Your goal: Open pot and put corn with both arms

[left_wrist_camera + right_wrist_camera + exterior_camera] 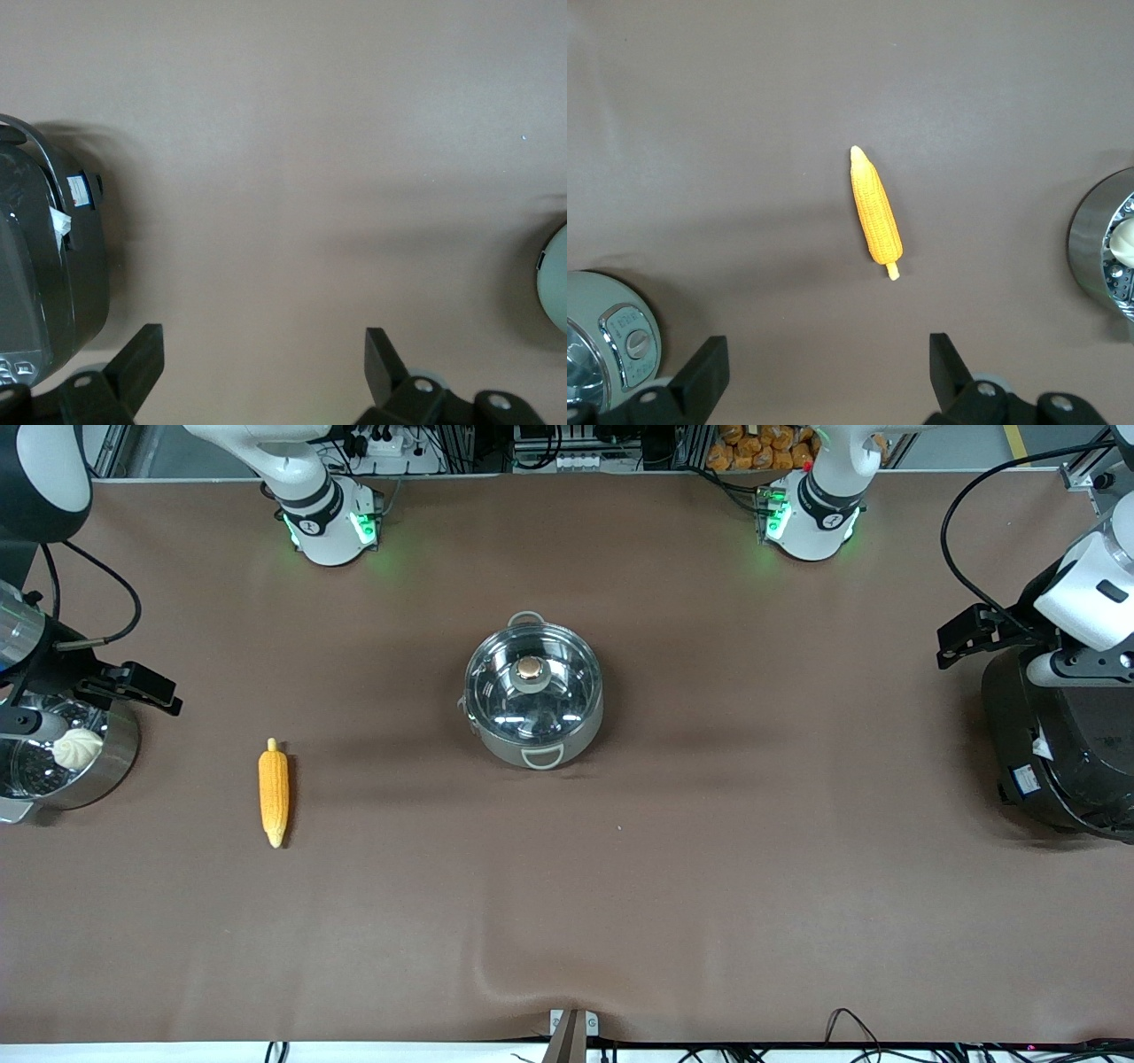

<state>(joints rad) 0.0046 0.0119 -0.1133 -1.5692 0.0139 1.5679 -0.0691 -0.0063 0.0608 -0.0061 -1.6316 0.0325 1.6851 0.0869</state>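
Matte brown table (567,921): lidded steel pot (534,696), ridged corn (274,791), both grippers' fingers (142,363) apart.

Shiny steel pot (534,695) w/ glass lid (532,680); matt brown table (709,868).

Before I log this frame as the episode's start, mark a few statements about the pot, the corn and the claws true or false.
1. The glass lid sits on the pot. True.
2. The corn lies inside the pot. False: it lies on the table, toward the right arm's end.
3. The right claw is shut on the corn. False: its fingers are open, above the bare table.
4. The left claw is open and holds nothing. True.
5. A white bun sits in the steamer pot. True.
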